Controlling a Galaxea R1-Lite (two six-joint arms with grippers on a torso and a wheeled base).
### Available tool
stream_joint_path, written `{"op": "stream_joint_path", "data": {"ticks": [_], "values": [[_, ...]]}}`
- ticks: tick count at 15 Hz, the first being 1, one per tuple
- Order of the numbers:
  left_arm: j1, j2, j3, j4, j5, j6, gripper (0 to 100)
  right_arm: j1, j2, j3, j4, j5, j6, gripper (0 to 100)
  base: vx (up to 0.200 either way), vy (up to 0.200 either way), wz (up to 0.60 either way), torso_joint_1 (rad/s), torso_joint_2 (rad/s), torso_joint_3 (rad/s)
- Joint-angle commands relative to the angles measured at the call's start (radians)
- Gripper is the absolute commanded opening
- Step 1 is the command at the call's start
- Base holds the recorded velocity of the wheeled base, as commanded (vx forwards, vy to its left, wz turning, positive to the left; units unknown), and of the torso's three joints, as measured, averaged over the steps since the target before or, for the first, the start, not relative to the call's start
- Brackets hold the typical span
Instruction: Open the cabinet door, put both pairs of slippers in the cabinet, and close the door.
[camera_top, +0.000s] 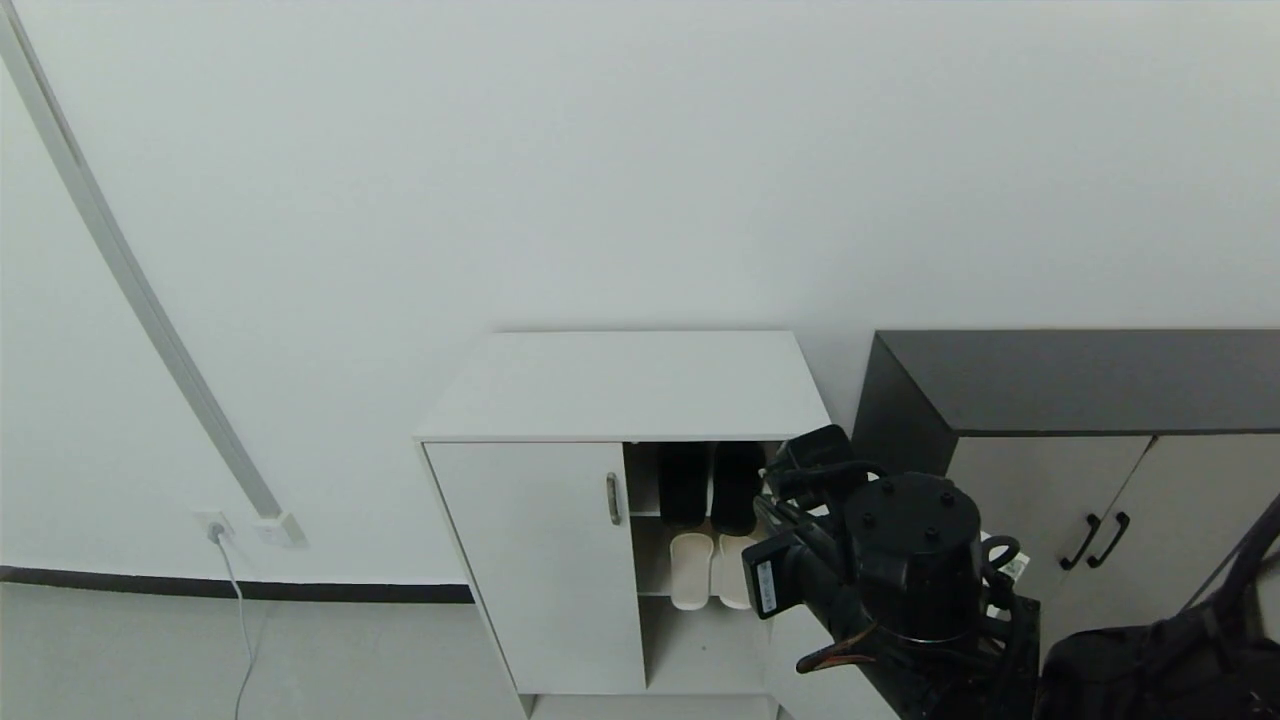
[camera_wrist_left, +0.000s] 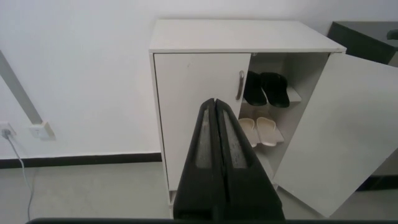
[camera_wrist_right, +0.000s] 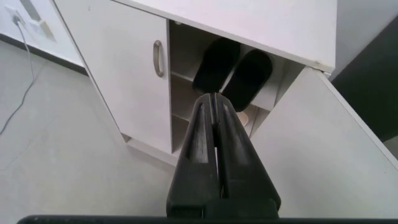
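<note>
The white cabinet (camera_top: 620, 390) stands against the wall with its left door (camera_top: 545, 560) closed and its right door (camera_wrist_left: 339, 130) swung open. A black pair of slippers (camera_top: 710, 485) lies on the upper shelf, and a white pair of slippers (camera_top: 712, 570) on the shelf below. Both pairs also show in the left wrist view, black slippers (camera_wrist_left: 267, 88) above white slippers (camera_wrist_left: 261, 130). My left gripper (camera_wrist_left: 215, 102) is shut and empty, some way back from the cabinet front. My right gripper (camera_wrist_right: 215, 96) is shut and empty, close before the black slippers (camera_wrist_right: 233, 67) and beside the open door (camera_wrist_right: 311, 149).
A dark cabinet (camera_top: 1080, 380) with two black handles stands right of the white one. A wall socket with a cable (camera_top: 215, 527) sits low on the left wall. The grey floor (camera_wrist_left: 87, 193) lies open in front and to the left.
</note>
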Motion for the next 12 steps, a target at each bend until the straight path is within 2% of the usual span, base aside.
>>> {"op": "stream_joint_path", "data": {"ticks": [1, 11, 12], "values": [[0.001, 0.0, 0.0, 0.0, 0.0, 0.0, 0, -0.006, 0.016, -0.001, -0.001, 0.001, -0.001, 0, 0.0, 0.0, 0.0, 0.0, 0.0, 0.0], [0.001, 0.0, 0.0, 0.0, 0.001, -0.002, 0, -0.012, 0.022, 0.008, -0.021, 0.006, -0.007, 0, 0.0, 0.0, 0.0, 0.0, 0.0, 0.0], [0.001, 0.0, 0.0, 0.0, 0.001, 0.0, 0, -0.012, 0.023, 0.01, -0.021, 0.006, -0.007, 0, 0.0, 0.0, -0.6, 0.002, 0.0, -0.002]]}}
